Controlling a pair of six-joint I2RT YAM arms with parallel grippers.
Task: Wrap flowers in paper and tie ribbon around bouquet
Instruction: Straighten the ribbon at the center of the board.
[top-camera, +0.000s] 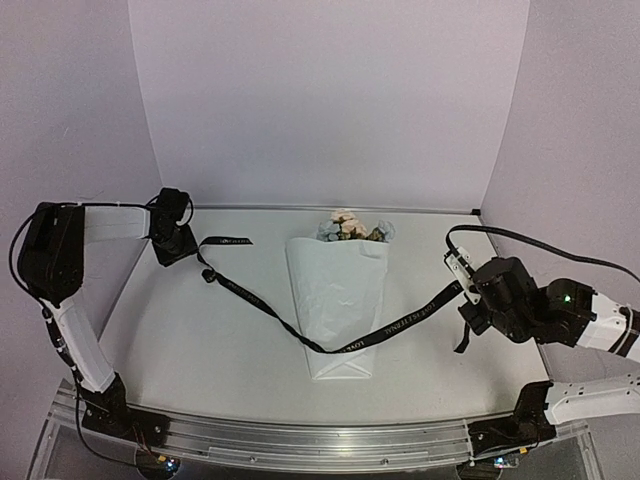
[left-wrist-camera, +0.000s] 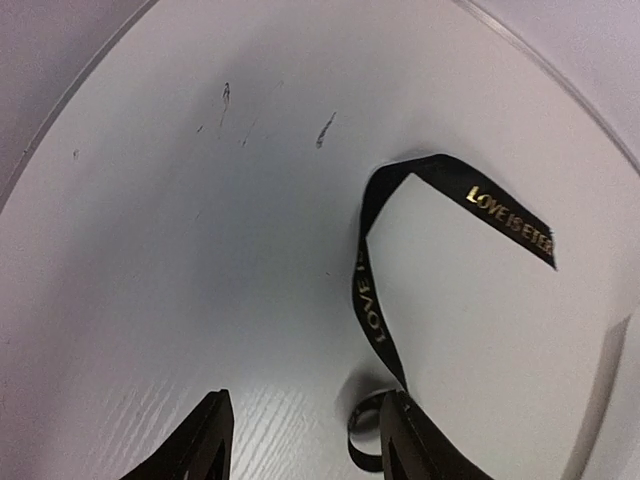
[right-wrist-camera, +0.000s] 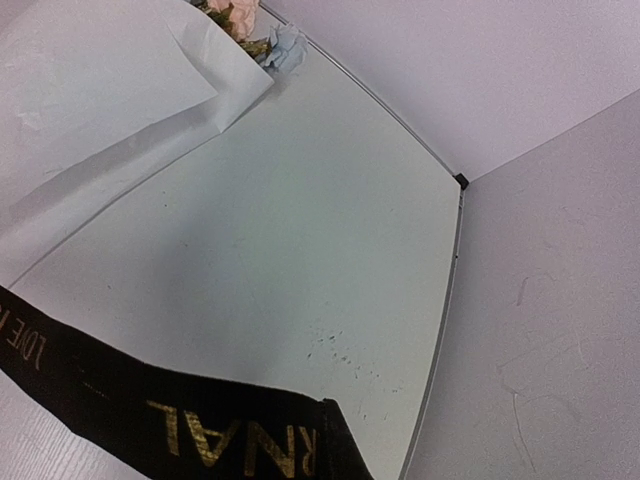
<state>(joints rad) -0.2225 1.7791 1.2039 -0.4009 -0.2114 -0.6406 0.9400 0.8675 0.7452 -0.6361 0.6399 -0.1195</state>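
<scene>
The ribbon drapes across the lower end of the bouquet, which lies in the middle of the table, blooms toward the back wall. The right gripper is pinched tight on one end. The left gripper is half open, with the other end lying loose beside one finger. I'd grab that loose end low, then cross both ends gently so the cone doesn't slide. Ribbon's narrow and black with gold lettering, paper is white and creased, flowers are peach and blue.
</scene>
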